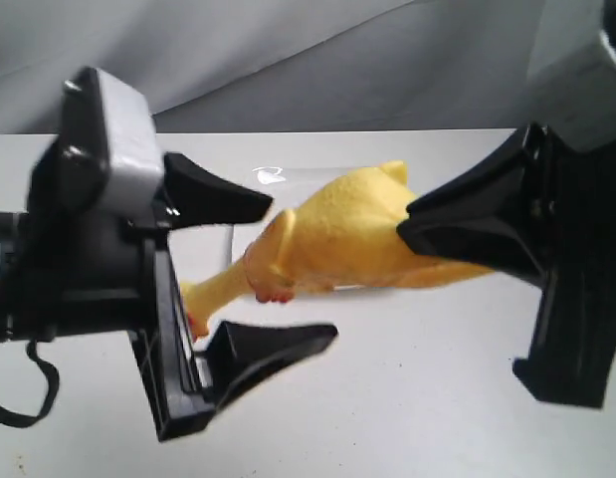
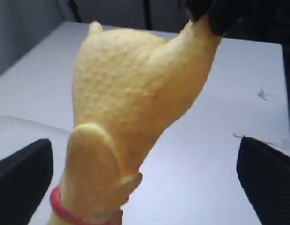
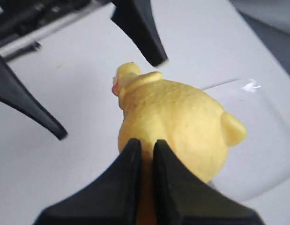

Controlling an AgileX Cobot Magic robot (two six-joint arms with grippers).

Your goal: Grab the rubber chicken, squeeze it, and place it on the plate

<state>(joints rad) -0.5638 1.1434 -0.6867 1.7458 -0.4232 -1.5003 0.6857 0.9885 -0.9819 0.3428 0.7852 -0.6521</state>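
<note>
The yellow rubber chicken (image 1: 337,234) hangs in the air, lying roughly level above the white plate (image 1: 308,184). My right gripper (image 1: 412,231) is shut on its rear end, and the feet are hidden between the fingers. In the right wrist view the right gripper (image 3: 145,145) pinches the chicken (image 3: 177,117) over the plate (image 3: 262,136). My left gripper (image 1: 300,269) is open, with one finger on each side of the neck and red collar, touching neither. The left wrist view shows the left gripper (image 2: 145,180) spread wide around the chicken (image 2: 130,84), with the plate's rim (image 2: 23,136) below.
A white table (image 1: 437,398) carries the plate, with a grey cloth backdrop (image 1: 288,60) behind it. A black cable (image 1: 29,398) hangs from the left arm at the near left.
</note>
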